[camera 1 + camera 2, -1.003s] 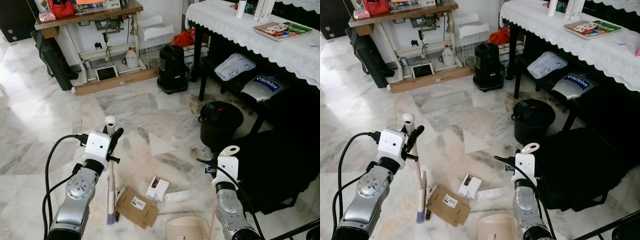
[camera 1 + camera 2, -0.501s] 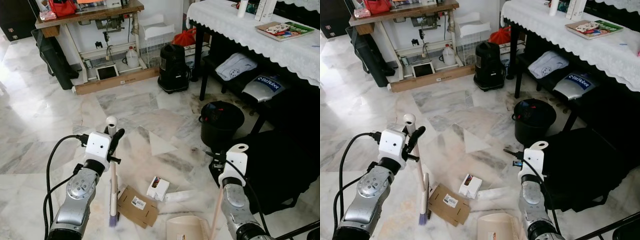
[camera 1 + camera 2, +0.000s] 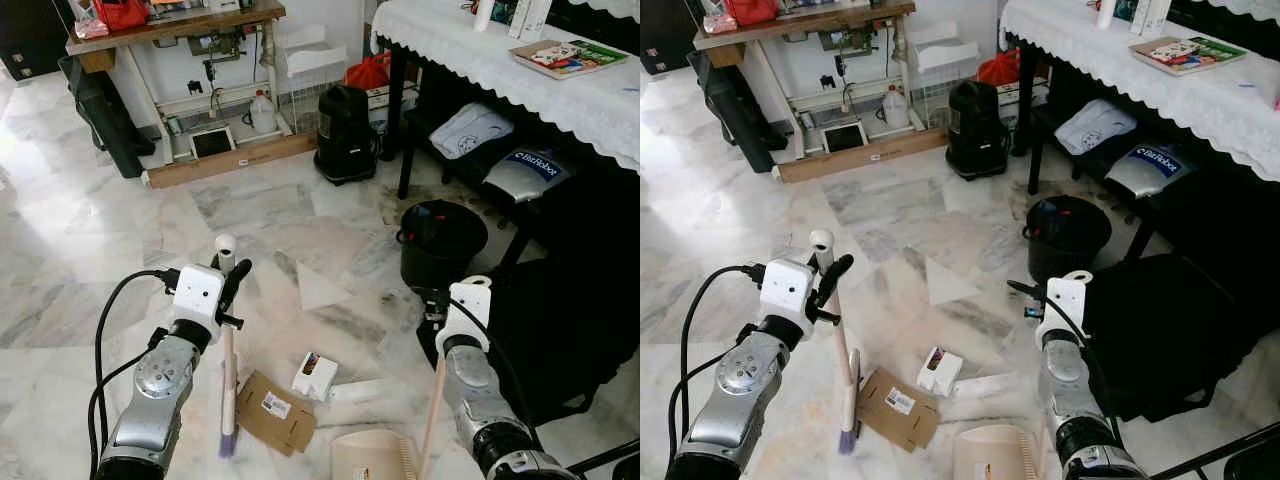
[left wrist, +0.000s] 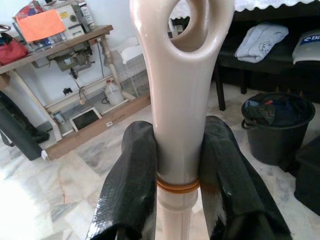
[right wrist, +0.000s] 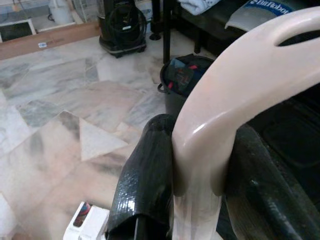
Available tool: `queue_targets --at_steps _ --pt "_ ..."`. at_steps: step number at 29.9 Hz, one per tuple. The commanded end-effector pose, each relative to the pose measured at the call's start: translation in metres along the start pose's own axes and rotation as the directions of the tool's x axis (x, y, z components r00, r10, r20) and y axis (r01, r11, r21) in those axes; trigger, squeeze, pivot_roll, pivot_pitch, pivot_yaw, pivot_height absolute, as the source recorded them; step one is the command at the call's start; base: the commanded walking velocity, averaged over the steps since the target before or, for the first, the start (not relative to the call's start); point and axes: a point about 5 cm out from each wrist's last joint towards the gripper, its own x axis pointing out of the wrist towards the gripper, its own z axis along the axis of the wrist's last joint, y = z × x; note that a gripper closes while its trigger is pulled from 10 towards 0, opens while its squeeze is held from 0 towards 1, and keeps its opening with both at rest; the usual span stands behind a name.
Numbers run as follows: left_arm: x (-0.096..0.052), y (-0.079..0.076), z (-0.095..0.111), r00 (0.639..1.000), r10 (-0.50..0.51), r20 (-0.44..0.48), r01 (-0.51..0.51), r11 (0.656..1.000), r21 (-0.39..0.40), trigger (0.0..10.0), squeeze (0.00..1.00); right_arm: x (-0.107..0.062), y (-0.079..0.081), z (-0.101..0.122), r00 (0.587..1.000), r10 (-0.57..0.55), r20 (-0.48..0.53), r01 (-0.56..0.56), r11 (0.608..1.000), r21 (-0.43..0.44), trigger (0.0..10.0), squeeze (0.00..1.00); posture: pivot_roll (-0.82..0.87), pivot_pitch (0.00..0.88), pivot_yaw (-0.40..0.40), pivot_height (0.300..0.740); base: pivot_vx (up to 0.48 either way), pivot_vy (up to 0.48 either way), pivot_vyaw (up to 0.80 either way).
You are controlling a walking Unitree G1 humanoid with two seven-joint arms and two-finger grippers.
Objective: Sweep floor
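On the marble floor (image 3: 120, 230), my left gripper (image 4: 177, 165) is clamped on the cream broom (image 3: 228, 360), its purple bristles touching down just left of the flattened cardboard box (image 3: 275, 412). My right gripper (image 5: 200, 175) is closed around the dustpan handle (image 3: 434, 415); the dustpan (image 3: 375, 458) is cut off at the near edge. A small white carton (image 3: 315, 376) lies beyond the cardboard, with the black bucket (image 3: 442, 240) farther right.

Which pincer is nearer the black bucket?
Right. The right pincer, gripping the dustpan handle, sits just before the black bucket; the left pincer, holding the broom, is farther left.
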Motion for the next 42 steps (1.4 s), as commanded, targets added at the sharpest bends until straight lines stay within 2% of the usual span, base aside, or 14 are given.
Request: queue_targets --at_steps 1,5,10,20,32,34,42 --pt "0.004 0.004 0.010 0.999 0.009 0.041 -0.010 1.000 0.010 10.0 0.00 -0.013 0.003 -0.040 0.978 0.013 -0.207 -0.013 1.000 0.002 10.0 0.00 0.13 0.058 0.087 0.740 0.000 0.000 0.00" --pt "0.005 0.003 0.010 0.999 0.005 0.038 -0.005 1.000 0.008 10.0 0.00 -0.013 0.004 -0.041 0.969 0.018 -0.248 -0.015 1.000 0.010 10.0 0.00 0.13 0.059 0.086 0.740 0.000 0.000 0.00" --pt "0.005 0.003 0.010 0.999 0.004 0.037 -0.005 1.000 0.006 10.0 0.00 -0.011 0.002 -0.034 0.974 0.009 -0.225 -0.003 1.000 0.027 10.0 0.00 0.13 0.056 0.085 0.740 0.000 0.000 0.00" --pt "0.006 0.001 0.011 0.999 0.005 0.046 -0.005 1.000 0.005 10.0 0.00 -0.008 0.002 0.002 0.999 -0.030 0.028 0.029 0.999 0.041 10.0 0.00 0.12 0.040 0.084 0.740 0.000 0.000 0.00" --pt "0.006 0.000 0.011 0.998 0.006 0.056 -0.006 1.000 0.003 10.0 0.00 -0.012 0.001 -0.003 0.997 -0.043 0.057 0.040 0.998 0.057 10.0 0.00 0.12 0.032 0.081 0.740 0.000 0.000 0.00" --pt "0.006 0.001 0.012 0.998 0.014 0.061 -0.014 1.000 0.004 10.0 0.00 -0.012 0.000 0.005 0.992 -0.049 0.115 0.040 0.996 0.081 10.0 0.00 0.12 0.028 0.079 0.740 0.000 0.000 0.00" --pt "0.006 0.001 0.012 0.998 0.019 0.065 -0.019 1.000 0.004 10.0 0.00 -0.009 -0.005 0.030 0.972 -0.075 0.223 0.048 0.991 0.124 10.0 0.00 0.12 0.023 0.076 0.740 0.000 0.000 0.00"
